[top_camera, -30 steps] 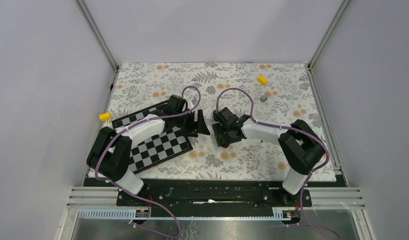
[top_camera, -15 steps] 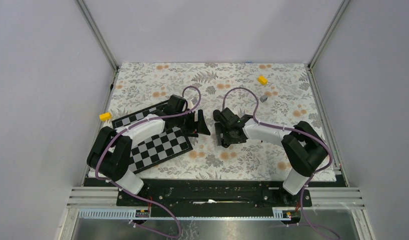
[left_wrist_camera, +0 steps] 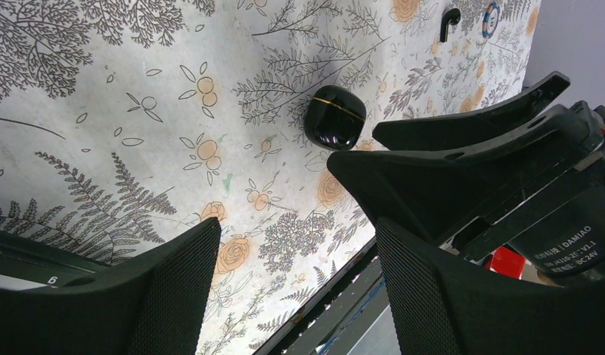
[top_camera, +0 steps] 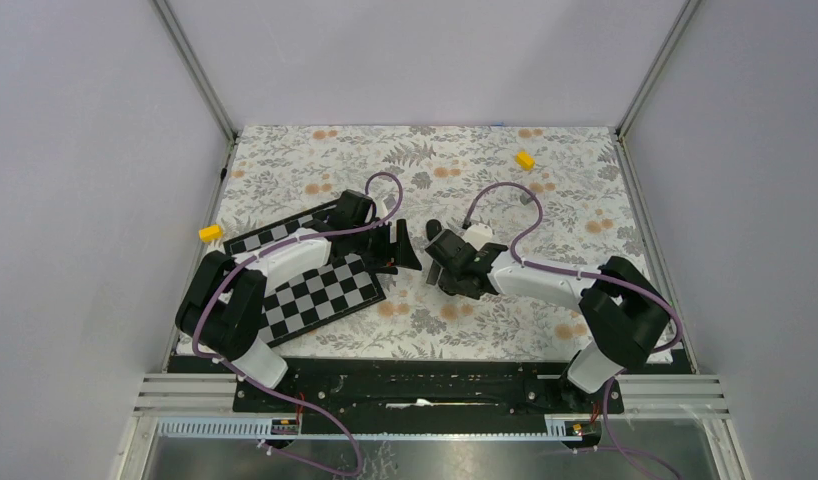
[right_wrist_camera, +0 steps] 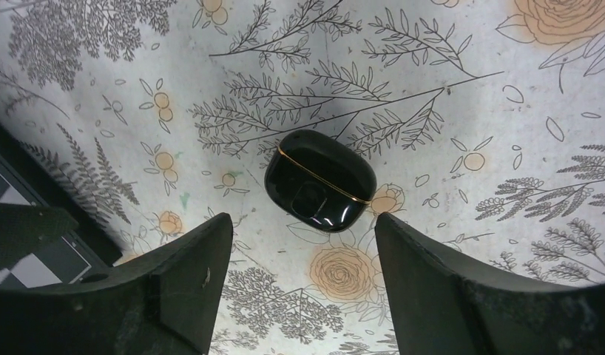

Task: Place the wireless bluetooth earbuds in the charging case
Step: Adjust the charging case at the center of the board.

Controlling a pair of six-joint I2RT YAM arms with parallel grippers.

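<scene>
Your right gripper (right_wrist_camera: 301, 222), wide and empty, hovers with the shut charging case (right_wrist_camera: 319, 180) just ahead; likely next, a grasp

One black charging case (right_wrist_camera: 319, 180), shut, lies on the floral counter (top_camera: 465, 160). Only one black earbud (left_wrist_camera: 450, 22) is in view, far from the case. Two yellow blocks (top_camera: 525, 159) (top_camera: 210, 232) sit far right and at the left edge. One checkered board lies at left.
</scene>
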